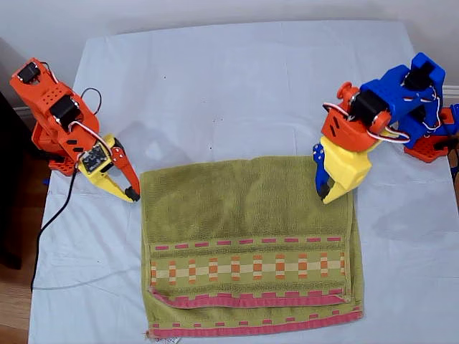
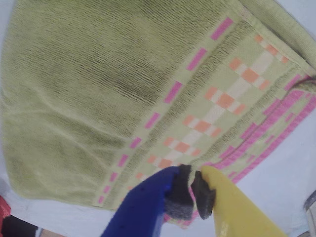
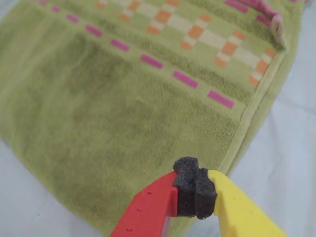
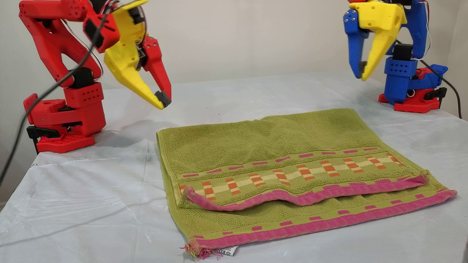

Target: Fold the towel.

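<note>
Two layers: the towel [image 1: 244, 208] lies folded once on the white sheet [image 1: 237, 86], its upper pink hem short of the lower. The first gripper [image 1: 326, 192] and second gripper [image 1: 133, 193] hang near the fold's corners, jaws pressed together, apparently empty, likely lifted clear before a second fold.

The towel [image 1: 247, 247] lay folded on the table sheet [image 1: 237, 86], its upper layer's hem set just behind the lower layer's hem at the near edge. My first gripper [image 1: 326, 190] hung above the fold's corner at the exterior view's right; my second gripper [image 1: 132, 192] stood just beside the fold's corner at that view's left
</note>
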You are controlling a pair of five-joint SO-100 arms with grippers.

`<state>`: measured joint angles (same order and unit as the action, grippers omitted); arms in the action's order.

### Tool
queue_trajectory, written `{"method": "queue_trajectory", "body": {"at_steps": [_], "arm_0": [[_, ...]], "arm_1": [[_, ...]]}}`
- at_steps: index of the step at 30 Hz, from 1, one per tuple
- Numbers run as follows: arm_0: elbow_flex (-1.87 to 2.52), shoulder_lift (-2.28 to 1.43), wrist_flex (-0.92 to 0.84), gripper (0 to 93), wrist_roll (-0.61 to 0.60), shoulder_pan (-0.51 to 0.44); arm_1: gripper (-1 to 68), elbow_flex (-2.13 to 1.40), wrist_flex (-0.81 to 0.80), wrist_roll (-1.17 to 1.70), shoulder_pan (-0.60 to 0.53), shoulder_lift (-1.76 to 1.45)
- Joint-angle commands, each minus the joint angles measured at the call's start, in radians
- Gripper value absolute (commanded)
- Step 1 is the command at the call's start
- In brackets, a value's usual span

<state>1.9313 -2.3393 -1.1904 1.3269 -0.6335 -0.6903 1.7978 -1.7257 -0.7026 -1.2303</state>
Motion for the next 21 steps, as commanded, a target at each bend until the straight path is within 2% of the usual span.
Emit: {"method": "queue_trajectory", "body": {"at_steps": [1,4,8,11,18,21], "arm_0": [[-0.14,0.011,-0.087,15.5,0.098,0.025],[-0.135,-0.005,-0.135,31.4,0.175,0.038],[-0.141,-0.006,-0.181,34.2,0.258,0.061],[-0.15,0.02,-0.198,44.1,0.304,0.081],[-0.19,0.138,-0.209,43.4,0.442,0.143],[-0.278,0.256,-0.273,48.2,0.505,0.158]], "arm_1": [[19.8,-0.091,0.003,-0.014,0.028,-0.198],[23.0,-0.14,0.003,-0.018,0.046,-0.218],[37.1,-0.204,0.003,-0.038,0.064,-0.244],[46.2,-0.239,0.003,-0.044,0.077,-0.258],[42.8,-0.373,0.003,-0.097,0.112,-0.296],[41.5,-0.506,0.003,-0.153,0.123,-0.368]]}}
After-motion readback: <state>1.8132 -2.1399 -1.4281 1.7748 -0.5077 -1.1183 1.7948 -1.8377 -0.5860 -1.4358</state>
